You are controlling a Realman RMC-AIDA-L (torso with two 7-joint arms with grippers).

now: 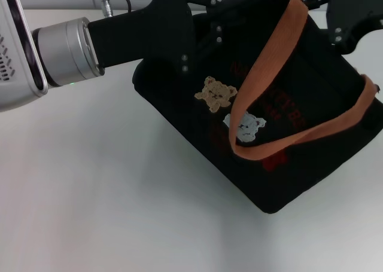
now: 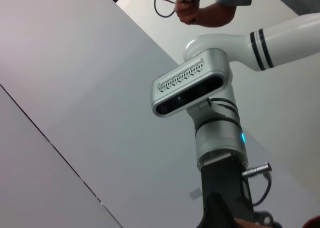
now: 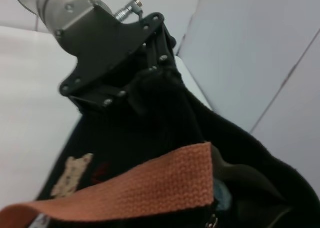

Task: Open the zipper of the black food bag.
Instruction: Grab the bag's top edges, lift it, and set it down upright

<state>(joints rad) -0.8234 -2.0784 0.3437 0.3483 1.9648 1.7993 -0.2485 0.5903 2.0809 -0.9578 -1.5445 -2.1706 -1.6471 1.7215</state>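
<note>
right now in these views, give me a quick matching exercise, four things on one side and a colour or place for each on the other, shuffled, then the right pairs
Things:
1. strap handles
2. bear patch nearer the left gripper
3. left gripper
4. right gripper

Colour or place:
A. tan
B. at the upper right end of the black food bag
C. orange
D. at the bag's upper left end

Pairs: 1-C, 2-A, 3-D, 4-B

Black food bag (image 1: 299, 122): boxy fabric, tilted on one lower corner, orange strap handles draped across front, tan and white bear patches, red print.
</note>
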